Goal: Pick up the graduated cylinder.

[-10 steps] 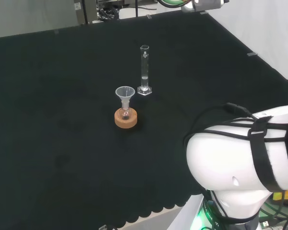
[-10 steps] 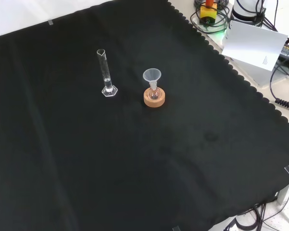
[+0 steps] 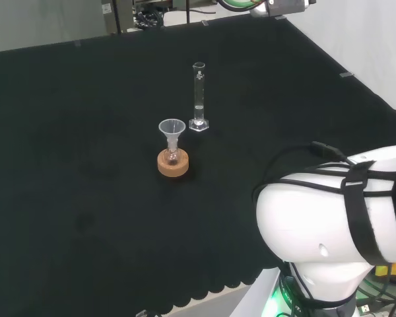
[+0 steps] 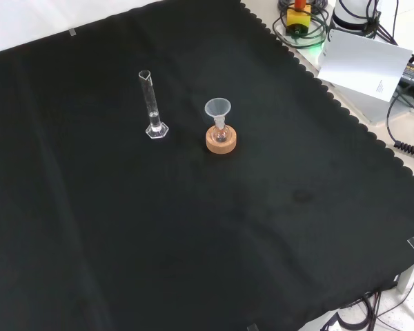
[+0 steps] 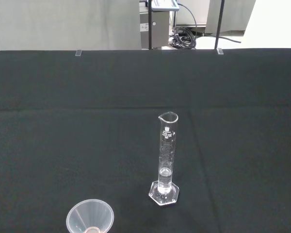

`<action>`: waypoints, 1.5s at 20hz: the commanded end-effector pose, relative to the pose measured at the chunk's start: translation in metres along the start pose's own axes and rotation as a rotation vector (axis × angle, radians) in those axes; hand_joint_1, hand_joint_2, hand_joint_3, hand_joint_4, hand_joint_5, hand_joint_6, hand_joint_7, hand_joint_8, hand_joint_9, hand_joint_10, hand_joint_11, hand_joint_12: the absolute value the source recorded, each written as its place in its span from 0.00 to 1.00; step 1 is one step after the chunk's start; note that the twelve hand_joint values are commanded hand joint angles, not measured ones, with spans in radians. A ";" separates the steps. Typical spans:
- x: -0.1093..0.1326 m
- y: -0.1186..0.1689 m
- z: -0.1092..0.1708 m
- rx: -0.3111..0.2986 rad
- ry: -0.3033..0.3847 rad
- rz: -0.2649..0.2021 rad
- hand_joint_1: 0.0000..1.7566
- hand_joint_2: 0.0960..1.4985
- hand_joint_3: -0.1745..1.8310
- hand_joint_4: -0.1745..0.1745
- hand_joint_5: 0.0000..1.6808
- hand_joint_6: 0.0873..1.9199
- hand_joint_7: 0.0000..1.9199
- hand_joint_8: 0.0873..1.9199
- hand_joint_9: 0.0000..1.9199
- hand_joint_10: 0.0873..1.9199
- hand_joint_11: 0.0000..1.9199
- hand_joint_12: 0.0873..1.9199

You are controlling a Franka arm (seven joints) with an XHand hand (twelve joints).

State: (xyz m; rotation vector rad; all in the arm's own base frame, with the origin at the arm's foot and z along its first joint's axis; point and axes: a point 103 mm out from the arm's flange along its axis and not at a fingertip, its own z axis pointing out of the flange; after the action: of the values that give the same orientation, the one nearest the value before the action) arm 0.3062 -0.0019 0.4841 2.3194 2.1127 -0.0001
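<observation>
A clear glass graduated cylinder (image 3: 198,96) with a hexagonal foot stands upright on the black cloth near the middle of the bench. In the front view the graduated cylinder (image 4: 151,105) is left of a funnel. The wrist view faces the graduated cylinder (image 5: 166,158) from some way off, with cloth between. Nothing touches it.
A clear funnel (image 3: 172,135) sits in a small flask on a cork ring (image 3: 173,163), close to the cylinder; the funnel (image 4: 217,112) and cork ring (image 4: 221,140) stand right of it in the front view. The arm's white link (image 3: 336,224) rises at the head view's lower right. Cables and boxes (image 4: 362,55) lie beyond the cloth's edge.
</observation>
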 end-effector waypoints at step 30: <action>-0.065 0.160 0.163 0.010 0.239 -0.039 0.12 0.73 0.24 0.47 0.16 0.00 0.05 0.26 0.15 0.31 0.04 0.71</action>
State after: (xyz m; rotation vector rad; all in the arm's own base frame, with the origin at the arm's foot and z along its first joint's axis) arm 0.4142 -0.0493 0.3446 2.4211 2.2256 0.1307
